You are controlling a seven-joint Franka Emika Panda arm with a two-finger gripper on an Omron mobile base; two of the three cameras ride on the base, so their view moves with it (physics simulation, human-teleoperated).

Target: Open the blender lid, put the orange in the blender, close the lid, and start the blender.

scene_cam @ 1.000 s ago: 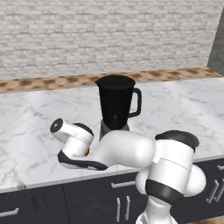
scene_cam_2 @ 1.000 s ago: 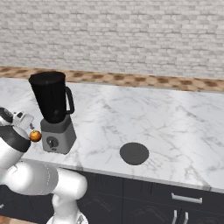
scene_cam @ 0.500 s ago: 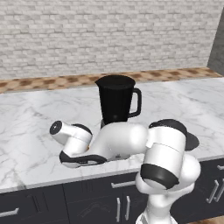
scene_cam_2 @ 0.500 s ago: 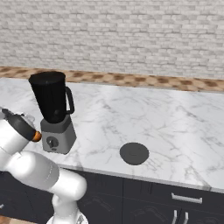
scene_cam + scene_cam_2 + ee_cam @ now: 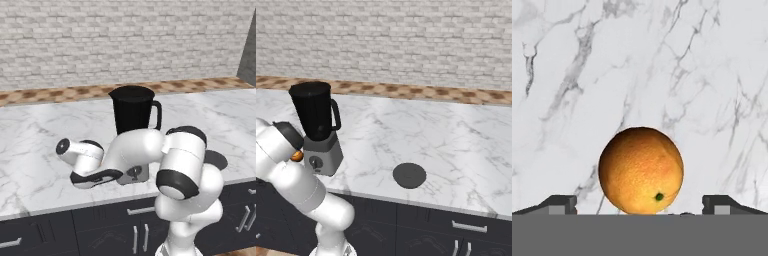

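The round orange fruit with a dark stem spot (image 5: 641, 170) is seen resting on the white marble counter (image 5: 662, 60), centred between the two small dark finger tips of the gripper (image 5: 640, 204). The fingers (image 5: 559, 202) are spread wide, clear of the fruit on both sides; nothing is grasped. Compared with a second ago, the elbow is swung further round and the hand is lowered beside the boxy grey base of the tall black jar blender (image 5: 318, 127). A sliver of orange (image 5: 297, 156) is visible just left of that base. The flat round dark grey lid (image 5: 409, 175) is lying on the counter well apart, so the jar is judged already open. Closing on the fruit is judged the next step.
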